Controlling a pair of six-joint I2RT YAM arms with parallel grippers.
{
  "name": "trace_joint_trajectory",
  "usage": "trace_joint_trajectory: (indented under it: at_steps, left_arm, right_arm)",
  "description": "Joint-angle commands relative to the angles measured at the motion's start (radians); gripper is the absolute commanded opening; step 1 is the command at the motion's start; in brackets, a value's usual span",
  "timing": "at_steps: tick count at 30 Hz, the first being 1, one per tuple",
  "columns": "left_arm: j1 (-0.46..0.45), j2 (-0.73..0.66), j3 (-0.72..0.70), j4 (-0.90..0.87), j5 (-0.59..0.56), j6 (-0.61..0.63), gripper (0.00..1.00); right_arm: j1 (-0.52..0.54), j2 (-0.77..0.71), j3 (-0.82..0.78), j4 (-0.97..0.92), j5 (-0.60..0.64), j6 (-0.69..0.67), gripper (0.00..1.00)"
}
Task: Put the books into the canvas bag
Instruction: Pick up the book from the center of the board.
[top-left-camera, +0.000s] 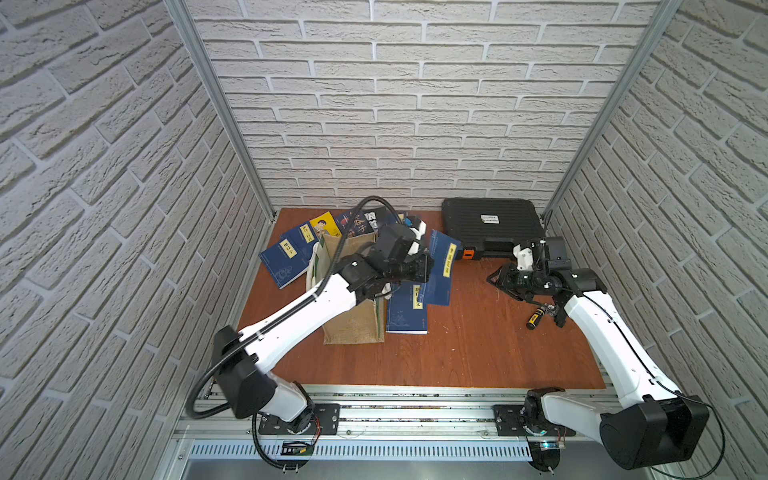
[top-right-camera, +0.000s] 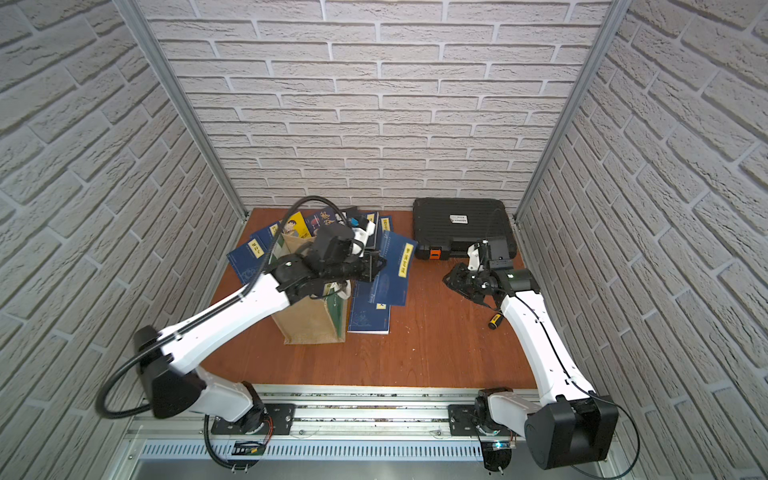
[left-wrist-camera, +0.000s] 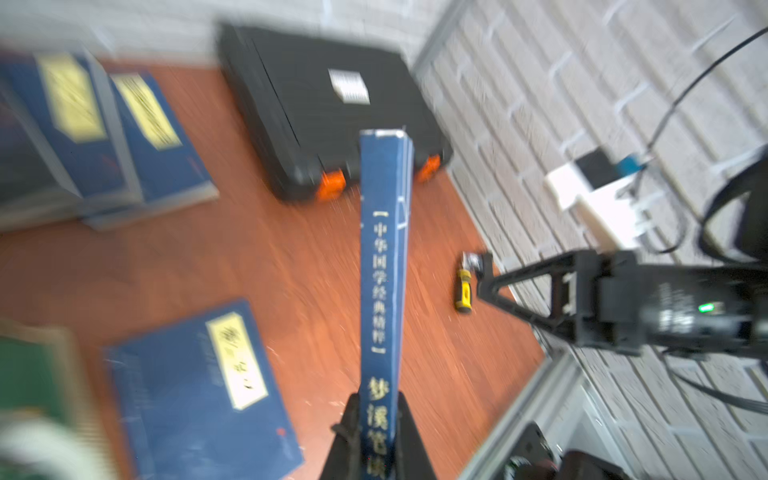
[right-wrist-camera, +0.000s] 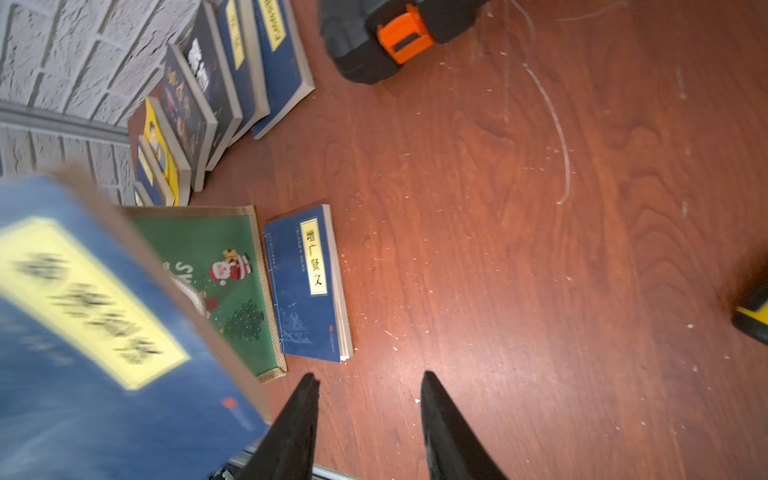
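Left fingers (left-wrist-camera: 413, 440) clenched on the spine of a thin navy paperback with a yellow title label (top-left-camera: 440, 286), raised just right of the tan burlap canvas bag with green panels (top-left-camera: 353, 322). The bag stands at the left-centre of the reddish wooden counter (top-left-camera: 478, 353), its contents hidden by the arm. Right fingers (right-wrist-camera: 440, 428) parted, empty, above the counter. A second navy paperback (top-left-camera: 406, 316) lies flat just right of the bag. Overlapping books (top-left-camera: 291, 253) are at far left.

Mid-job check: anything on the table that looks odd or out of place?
One thing: a stubby yellow-and-black tool, likely a screwdriver, lies loose on the table near the right hand, in front of the black case. It is not a book and belongs to no pile. Nothing looks spilled or damaged.
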Motion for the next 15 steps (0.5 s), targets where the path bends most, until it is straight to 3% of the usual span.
trace_joint_trajectory:
  at_steps: [1,6,10,15]
  left_arm:
    - [-0.005,-0.139,-0.041,-0.033,-0.2,0.12,0.0]
    - [-0.007,-0.366,-0.175,0.022,-0.336,0.131,0.0]
    - [-0.006,-0.501,-0.234,-0.039,-0.466,0.12,0.0]
    - [-0.005,-0.612,-0.248,-0.135,-0.558,0.085,0.0]
  right_arm:
    - [0.141,0.035,0.089,0.026,0.016,0.018,0.41]
    - [0.366,0.187,0.284,0.038,0.071,0.008,0.43]
    - [0.524,0.354,0.48,0.038,0.096,-0.012,0.44]
    - [0.645,0.573,0.729,0.006,0.065,-0.033,0.45]
